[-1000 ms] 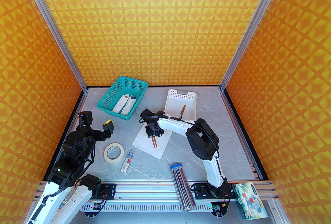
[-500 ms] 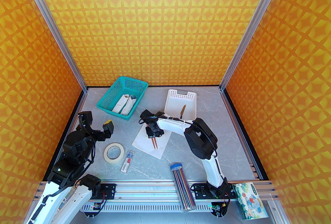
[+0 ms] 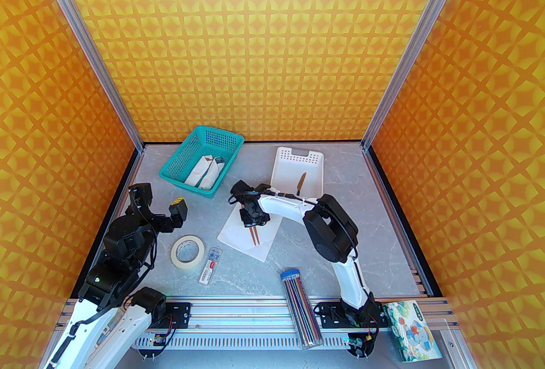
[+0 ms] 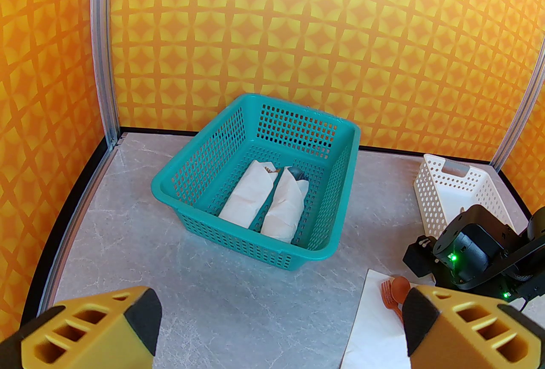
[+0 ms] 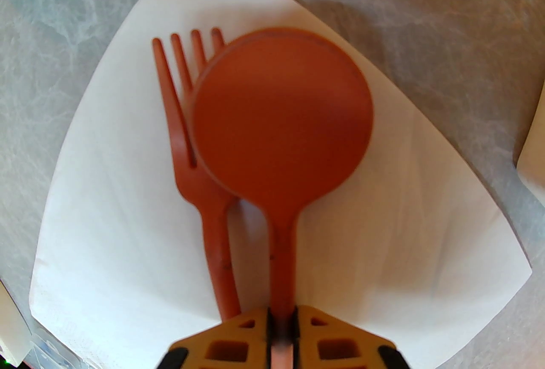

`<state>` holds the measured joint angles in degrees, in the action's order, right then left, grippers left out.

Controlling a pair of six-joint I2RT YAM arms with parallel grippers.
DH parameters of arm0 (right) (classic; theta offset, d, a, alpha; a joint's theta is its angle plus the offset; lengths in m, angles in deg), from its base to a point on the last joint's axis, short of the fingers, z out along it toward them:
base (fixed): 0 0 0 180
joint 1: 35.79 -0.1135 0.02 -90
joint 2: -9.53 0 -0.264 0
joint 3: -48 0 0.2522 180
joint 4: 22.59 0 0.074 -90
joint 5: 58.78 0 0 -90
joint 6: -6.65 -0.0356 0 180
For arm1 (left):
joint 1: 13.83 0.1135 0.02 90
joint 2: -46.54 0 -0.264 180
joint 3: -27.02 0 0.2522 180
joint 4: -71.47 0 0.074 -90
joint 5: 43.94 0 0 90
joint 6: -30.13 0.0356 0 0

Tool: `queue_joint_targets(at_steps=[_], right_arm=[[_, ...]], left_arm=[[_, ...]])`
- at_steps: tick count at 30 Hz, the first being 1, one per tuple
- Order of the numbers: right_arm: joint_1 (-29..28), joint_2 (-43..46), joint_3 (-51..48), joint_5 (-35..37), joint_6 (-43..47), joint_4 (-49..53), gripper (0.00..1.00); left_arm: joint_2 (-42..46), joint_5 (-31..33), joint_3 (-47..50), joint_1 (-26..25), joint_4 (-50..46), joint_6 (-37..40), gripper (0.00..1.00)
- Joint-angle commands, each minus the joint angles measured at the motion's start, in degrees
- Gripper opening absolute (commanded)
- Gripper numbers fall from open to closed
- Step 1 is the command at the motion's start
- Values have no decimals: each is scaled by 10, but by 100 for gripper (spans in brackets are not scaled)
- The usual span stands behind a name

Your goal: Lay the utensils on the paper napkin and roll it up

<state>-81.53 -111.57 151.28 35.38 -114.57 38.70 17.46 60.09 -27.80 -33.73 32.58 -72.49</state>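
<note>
The right gripper (image 5: 281, 333) is closed on the handle of a reddish-brown round-bowled plastic spoon (image 5: 281, 116). Only the tips of its yellow fingers (image 5: 357, 339) are seen in the wrist view, cut off by the bottom edge. The spoon is held low over a thin white square paper napkin (image 5: 383, 209), and whether its bowl touches the paper cannot be told. An orange plastic fork (image 5: 179, 137) is laid on the napkin, just left of the spoon in that view. Two of its tines are partly covered by the bowl, and its handle end is hidden behind the gripper.

In the top view the heads of both pieces are concealed under the right gripper (image 3: 251, 222), and only two slim handles are seen jutting out over the napkin (image 3: 232, 231). The napkin is spread on the grey marbled surface (image 3: 238, 273), its far corner hidden beneath the arm. A small knife (image 3: 301, 183) is seen lying in the white slotted plastic tray (image 3: 285, 171), well apart from the napkin; its detail is too small to be made out.

The left gripper (image 3: 159, 203) is spread fully open, with nothing between its fingers.
</note>
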Motion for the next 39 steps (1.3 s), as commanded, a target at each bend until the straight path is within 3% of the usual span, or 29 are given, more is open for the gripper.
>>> queue_joint_targets(at_steps=[1,9,16,24,39], right_arm=[[-1,22,16,13,8,15,17],[-1,50,26,27,19,34,24],[0,82,45,28,29,49,24],[36,149,71,30,48,78,26],[185,182,51,42,35,90,38]], left_arm=[[4,7,-13,4,-6,-6,99],[4,7,-13,4,-4,-10,99],[4,7,-18,4,-6,-9,99],[-4,0,-26,4,-12,-3,99],[-21,-211,-58,4,31,183,99]])
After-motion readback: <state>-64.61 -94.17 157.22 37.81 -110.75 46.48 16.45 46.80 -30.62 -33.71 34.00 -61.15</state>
